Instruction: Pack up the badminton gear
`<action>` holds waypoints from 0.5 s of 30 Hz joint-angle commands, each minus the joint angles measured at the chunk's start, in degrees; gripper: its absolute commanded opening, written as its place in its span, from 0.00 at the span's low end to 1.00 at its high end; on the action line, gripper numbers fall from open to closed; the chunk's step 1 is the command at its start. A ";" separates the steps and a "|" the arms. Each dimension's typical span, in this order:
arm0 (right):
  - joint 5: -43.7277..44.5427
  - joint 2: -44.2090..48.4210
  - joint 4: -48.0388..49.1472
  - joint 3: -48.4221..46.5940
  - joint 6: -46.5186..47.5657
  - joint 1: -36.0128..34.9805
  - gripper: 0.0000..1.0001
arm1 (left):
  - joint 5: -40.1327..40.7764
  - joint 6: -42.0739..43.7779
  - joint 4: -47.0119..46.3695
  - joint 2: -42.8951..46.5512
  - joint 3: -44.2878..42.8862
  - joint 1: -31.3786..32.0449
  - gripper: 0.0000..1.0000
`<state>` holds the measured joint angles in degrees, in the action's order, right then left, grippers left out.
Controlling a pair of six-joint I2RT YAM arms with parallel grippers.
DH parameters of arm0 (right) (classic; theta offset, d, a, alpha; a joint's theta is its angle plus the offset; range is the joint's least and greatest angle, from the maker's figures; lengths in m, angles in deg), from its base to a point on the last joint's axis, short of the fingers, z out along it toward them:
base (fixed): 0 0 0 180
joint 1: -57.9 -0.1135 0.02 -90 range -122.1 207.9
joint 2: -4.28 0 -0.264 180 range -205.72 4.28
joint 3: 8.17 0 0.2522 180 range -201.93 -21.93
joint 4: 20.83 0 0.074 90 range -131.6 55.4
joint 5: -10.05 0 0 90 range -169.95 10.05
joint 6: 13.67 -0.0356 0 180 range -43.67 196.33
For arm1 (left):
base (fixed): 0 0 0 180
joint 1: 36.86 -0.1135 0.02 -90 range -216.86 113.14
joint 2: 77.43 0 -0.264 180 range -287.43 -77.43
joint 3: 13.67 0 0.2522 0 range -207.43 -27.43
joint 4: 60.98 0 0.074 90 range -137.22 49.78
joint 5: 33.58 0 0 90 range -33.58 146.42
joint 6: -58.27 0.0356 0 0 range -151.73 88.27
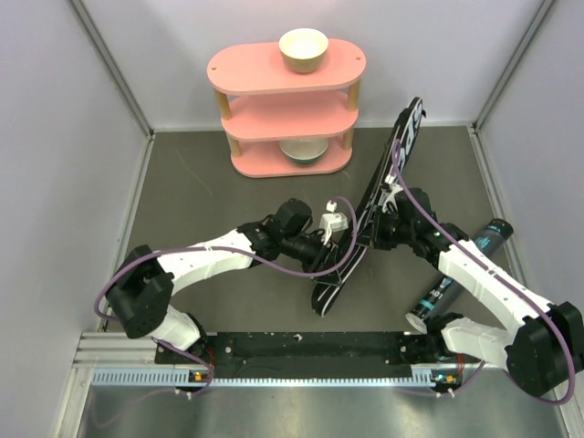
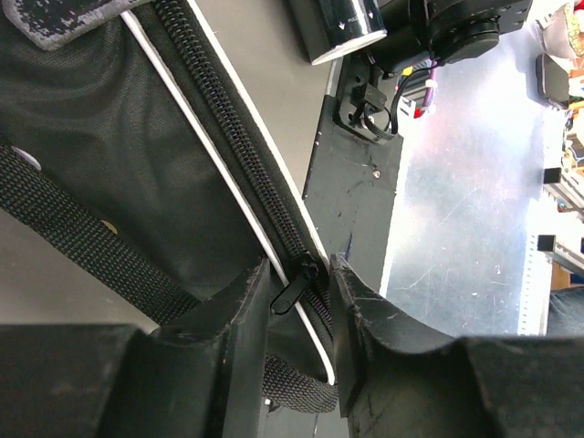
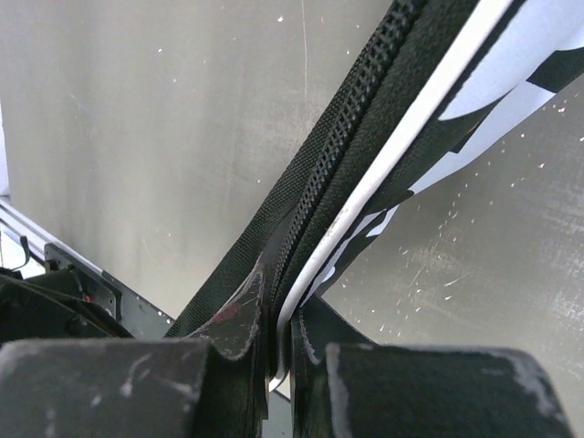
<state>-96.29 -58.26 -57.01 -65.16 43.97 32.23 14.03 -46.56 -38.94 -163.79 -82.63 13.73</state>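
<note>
We see the bag (image 1: 407, 137) slanting across the tabletop (image 1: 201, 192) between both arms. The left pincer (image 2: 297, 285) is closing on its zipper seam (at the pull), and the right pincer (image 3: 281, 321) is clamped tight on its edge.

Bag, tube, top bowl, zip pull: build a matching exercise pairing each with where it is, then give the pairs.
1 bag
2 tube
3 bowl
4 zip pull

A on the top tier of the shelf
B between the fingers of the left gripper
C lying on the table, right side
D edge pinched in the right gripper

Pairs: 1-D, 2-C, 3-A, 4-B
</note>
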 commanded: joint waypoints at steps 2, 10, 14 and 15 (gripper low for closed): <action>-1.50 0.32 6.77 -3.80 0.90 0.36 0.00 | 2.40 1.12 0.08 3.57 1.15 0.39 0.28; -1.42 0.40 6.86 -3.45 0.98 0.27 0.00 | 3.37 -0.02 0.34 4.63 0.53 0.56 0.08; -0.89 0.49 6.86 -3.18 0.90 0.36 0.00 | 4.25 -0.55 0.95 5.95 0.88 0.57 0.01; -0.28 0.41 6.77 -3.01 0.81 0.27 0.00 | 4.07 -0.72 1.30 6.21 0.88 0.65 0.00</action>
<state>-96.60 -58.50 -56.79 -65.16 43.90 32.23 17.57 -47.02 -37.46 -161.08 -81.95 14.15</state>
